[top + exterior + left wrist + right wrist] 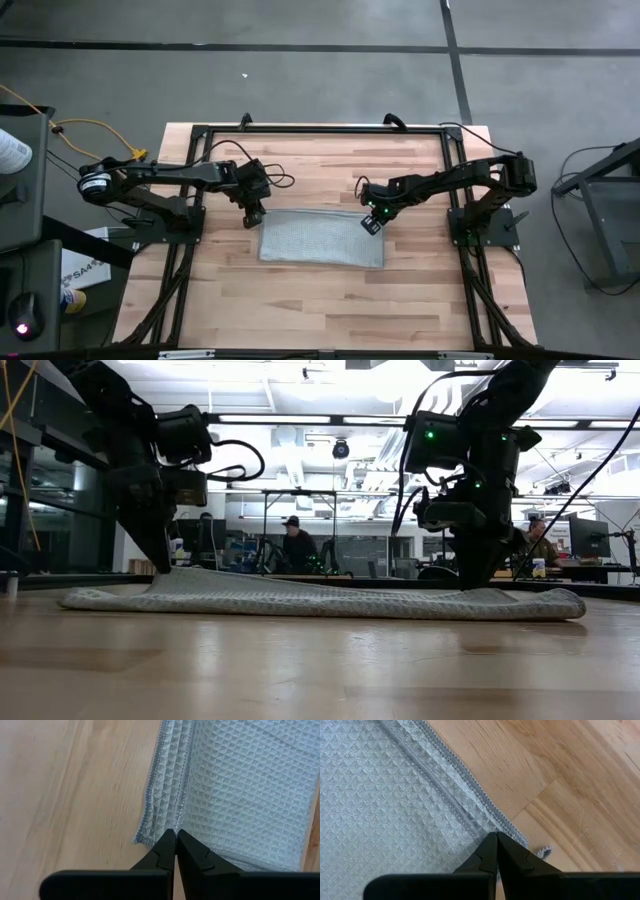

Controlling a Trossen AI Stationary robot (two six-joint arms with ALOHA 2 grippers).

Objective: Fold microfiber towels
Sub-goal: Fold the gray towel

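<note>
1. We have the microfiber towel (321, 238) lying mid-table, already folded into a layered strip.
2. Our left gripper (253, 217) and right gripper (371, 222) each have their fingers pressed together, pinching a far corner.
3. We risk pinching only one layer, so the stacked edges could slide apart.
4. We see no containers.

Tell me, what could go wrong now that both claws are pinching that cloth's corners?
The left gripper and right gripper each clamp only the very edge of the folded towel, so a corner might slip free when moved. Two hemmed layers show at each pinch; one layer could drop and spoil the fold. Uneven pulling may skew the towel on the table.
</note>
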